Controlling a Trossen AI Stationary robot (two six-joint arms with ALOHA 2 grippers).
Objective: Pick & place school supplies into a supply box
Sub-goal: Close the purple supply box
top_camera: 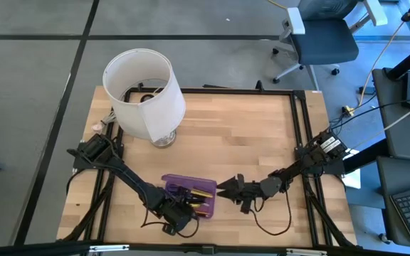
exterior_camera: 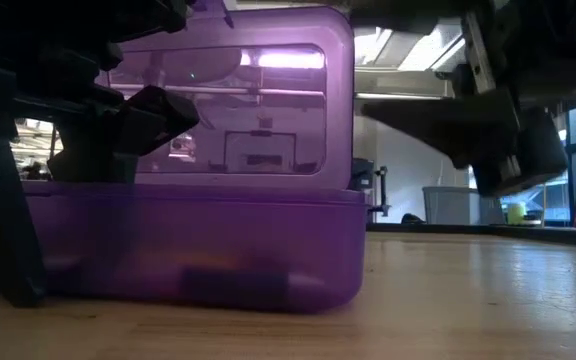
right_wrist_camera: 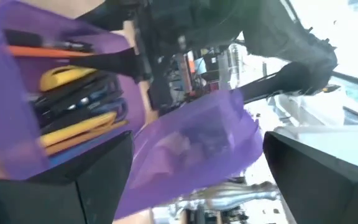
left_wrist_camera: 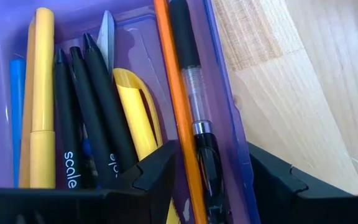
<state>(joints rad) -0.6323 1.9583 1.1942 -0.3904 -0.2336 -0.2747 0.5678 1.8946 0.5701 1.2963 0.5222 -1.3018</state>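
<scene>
**Both grippers at the purple case, jaws apart**

L gripper [top_camera: 179,213]: I've got it over the near end of the supply box [top_camera: 171,183], fingers [left_wrist_camera: 157,171] spread. In the left wrist view one finger sits inside the case and the other outside, w/ the case's side wall, an orange pencil [left_wrist_camera: 178,106] and a clear-barrel black pen [left_wrist_camera: 194,99] between them. Can't tell if either pad actually touches the pencil or pen; nothing looks lifted.

R gripper [top_camera: 226,188]: just beside the box's right side, jaws wide apart, nothing between them. Right wrist view looks past both fingers at the raised lid [right_wrist_camera: 197,140] and the open tray.

Box: near the front-centre of the table [top_camera: 248,135], lid hinged up (low view shows it standing upright above the tray). Inside I see dark pens [left_wrist_camera: 86,112], a yellow marker [left_wrist_camera: 42,93], yellow-handled scissors [left_wrist_camera: 135,112] w/ the blade tip poking out past the pens, and a blue item [left_wrist_camera: 16,106] against the far wall.

Room: the two grippers flank the box closely, so tight there. Front table edge is near the L gripper. White lampshade [top_camera: 146,92] stands at the back left, well apart. Centre and back right of the tabletop is bare wood.
</scene>
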